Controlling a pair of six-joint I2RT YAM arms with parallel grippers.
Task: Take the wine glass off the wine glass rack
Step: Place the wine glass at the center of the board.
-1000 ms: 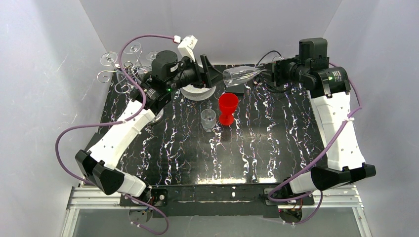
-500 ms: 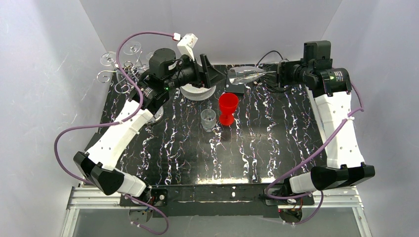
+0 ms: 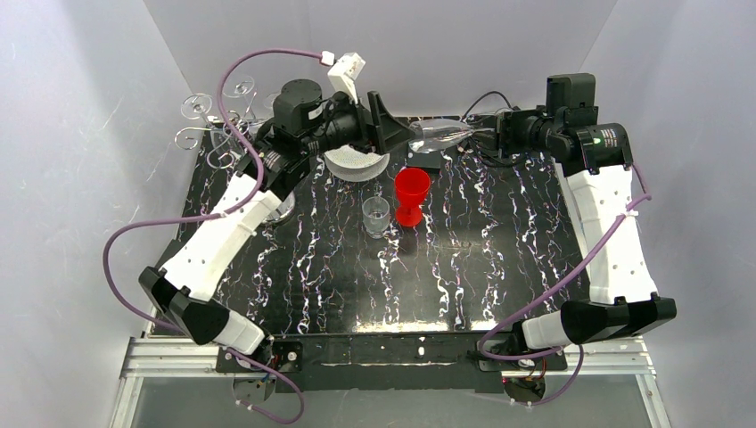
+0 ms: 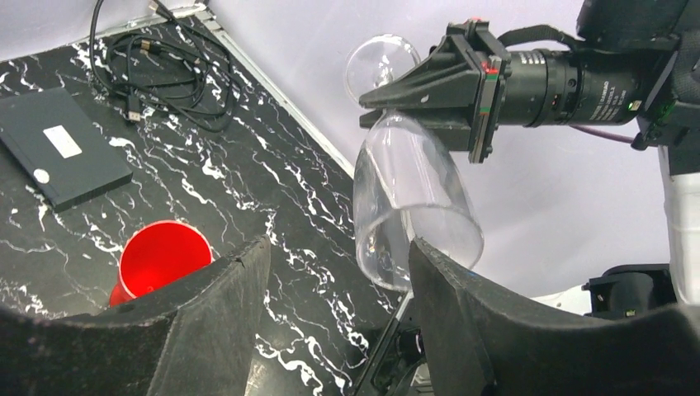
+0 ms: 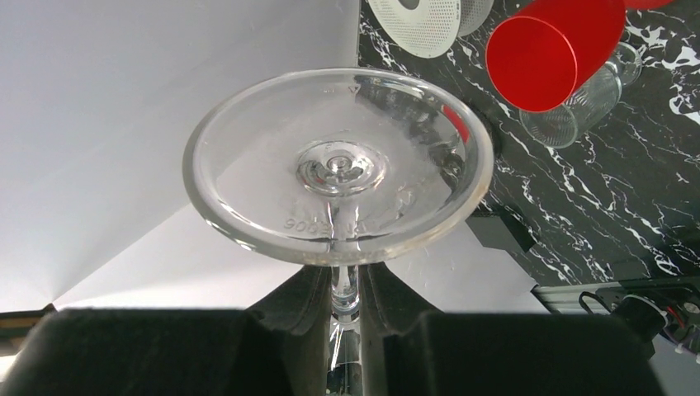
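A clear wine glass (image 3: 443, 134) hangs sideways in the air above the back of the table. My right gripper (image 3: 492, 134) is shut on its stem (image 5: 345, 289), just behind the round foot (image 5: 338, 165). My left gripper (image 3: 401, 143) is open and faces the bowl (image 4: 413, 198). The bowl's rim reaches the tip of its right finger (image 4: 462, 322), and I cannot tell whether they touch. The wine glass rack (image 3: 207, 134), thin silver wire with curled arms, stands at the far left behind the left arm. The held glass is well clear of it.
A red cup (image 3: 412, 194) and a small clear tumbler (image 3: 375, 215) stand mid-table. A white ribbed spool (image 3: 355, 164) lies below the left gripper. A black box (image 4: 58, 148) and loose cables (image 4: 165, 74) lie at the back. White walls close in on three sides.
The right gripper has drawn the glass a little to the right. The left gripper has followed it right, closing in on the bowl's rim.
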